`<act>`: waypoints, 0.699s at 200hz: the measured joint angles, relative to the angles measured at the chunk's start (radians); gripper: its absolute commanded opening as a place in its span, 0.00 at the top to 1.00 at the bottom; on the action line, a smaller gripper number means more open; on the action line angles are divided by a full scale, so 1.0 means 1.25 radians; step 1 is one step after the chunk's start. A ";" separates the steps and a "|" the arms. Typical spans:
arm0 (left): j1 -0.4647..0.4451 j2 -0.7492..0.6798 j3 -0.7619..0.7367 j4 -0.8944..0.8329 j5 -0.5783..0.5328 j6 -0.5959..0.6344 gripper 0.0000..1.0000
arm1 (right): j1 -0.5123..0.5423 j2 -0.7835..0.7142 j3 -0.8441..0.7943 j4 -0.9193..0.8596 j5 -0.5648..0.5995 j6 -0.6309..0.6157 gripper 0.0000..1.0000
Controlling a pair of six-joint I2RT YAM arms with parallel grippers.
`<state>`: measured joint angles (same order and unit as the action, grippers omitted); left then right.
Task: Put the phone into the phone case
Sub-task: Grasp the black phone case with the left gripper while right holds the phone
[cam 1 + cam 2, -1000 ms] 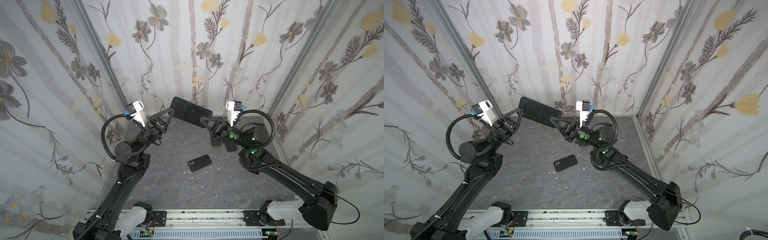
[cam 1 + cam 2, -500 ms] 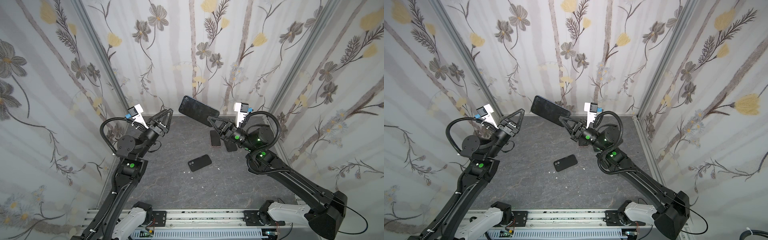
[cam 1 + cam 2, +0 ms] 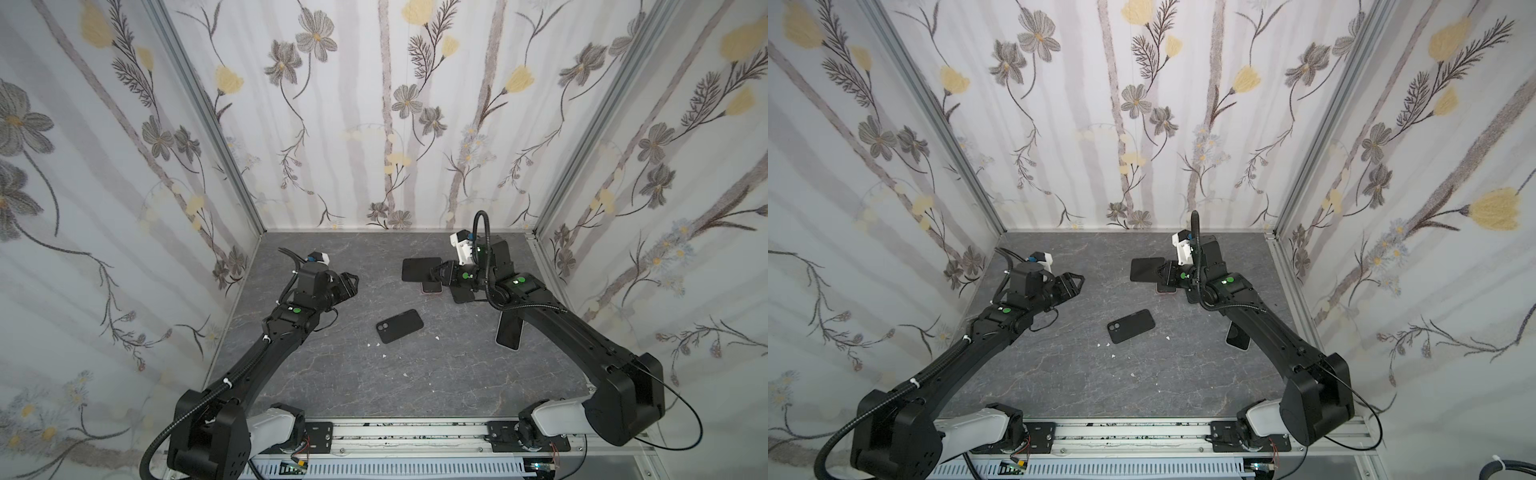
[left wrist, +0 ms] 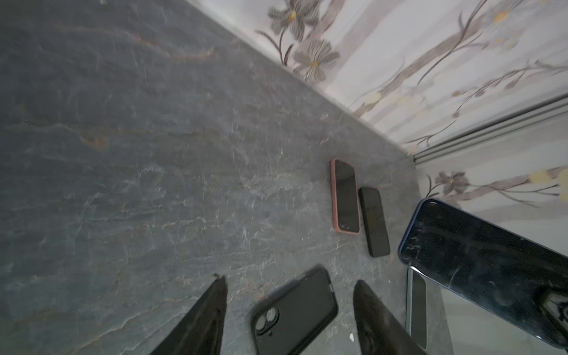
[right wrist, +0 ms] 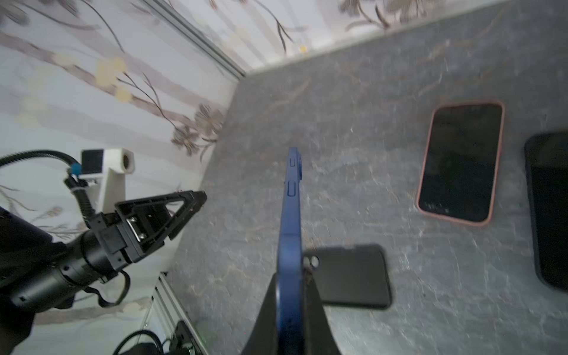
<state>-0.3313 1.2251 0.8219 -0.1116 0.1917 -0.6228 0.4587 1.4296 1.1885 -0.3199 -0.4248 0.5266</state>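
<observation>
Right hand clamps blue-edged phone | left hand wide | black case flat, open table around

You've open table left of and in front of black case | behind-right of it: pink-cased phone, black phone block | right of it: silver-edged phone

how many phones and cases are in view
5. Blue-cased phone in the right gripper; pink-cased phone and black phone side by side beneath it; black case mid-table; pale-edged phone partly under the right arm. More may lie under it.
</observation>
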 measured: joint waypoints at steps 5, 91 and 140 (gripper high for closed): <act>-0.006 0.008 -0.005 -0.005 0.003 0.004 0.36 | 0.000 0.014 0.004 -0.027 -0.008 -0.014 1.00; -0.099 0.137 -0.083 -0.012 0.072 0.016 0.35 | 0.058 0.205 0.035 -0.194 -0.129 -0.115 1.00; -0.122 0.198 -0.066 0.010 0.107 0.010 0.36 | 0.094 0.282 0.073 -0.183 -0.172 -0.117 1.00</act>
<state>-0.4835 1.4731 0.7391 -0.0994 0.3252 -0.6102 0.5766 1.7817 1.2797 -0.5484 -0.6399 0.3809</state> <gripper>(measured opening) 0.645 0.083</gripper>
